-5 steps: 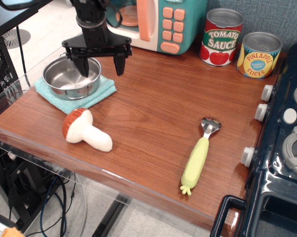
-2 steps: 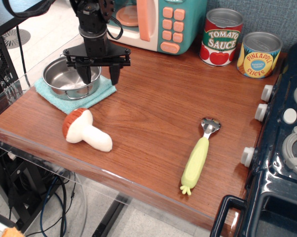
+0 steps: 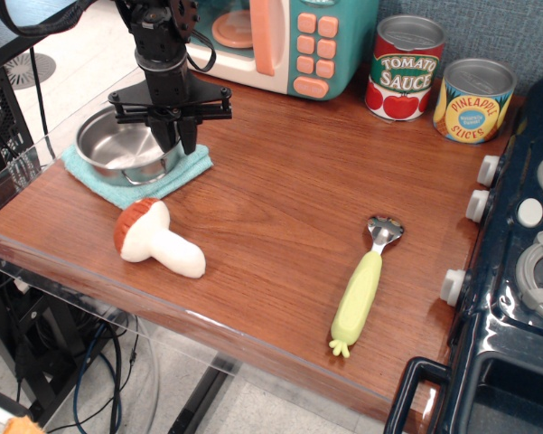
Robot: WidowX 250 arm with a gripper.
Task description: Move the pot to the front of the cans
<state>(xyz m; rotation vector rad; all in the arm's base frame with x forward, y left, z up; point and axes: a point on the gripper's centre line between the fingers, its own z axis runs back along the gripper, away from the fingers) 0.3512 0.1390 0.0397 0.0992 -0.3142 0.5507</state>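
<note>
Your black gripper point(image 3: 177, 138) had its jaws clenched on the right rim of the shiny round steel pot point(image 3: 125, 146), which looked tilted on the teal cloth point(image 3: 176, 176) beneath. Far to their right stood the two labelled tin cans point(image 3: 441, 84); the carry remained undone.

A shiny silver pot point(image 3: 125, 145) is seen at upper left on a teal cloth point(image 3: 167, 176). At upper right, a red "Tomato Sauce" label point(image 3: 405, 81) and a yellow "Pineapple Slices" label point(image 3: 471, 110) are carried by the cans (both silver-topped). A reddish-brown woodgrain table point(image 3: 271, 226), a brown-capped white mushroom point(image 3: 155, 239), a pale-green-handled peeler point(image 3: 361, 289) and a teal-and-peach microwave point(image 3: 289, 36) are shown.
</note>
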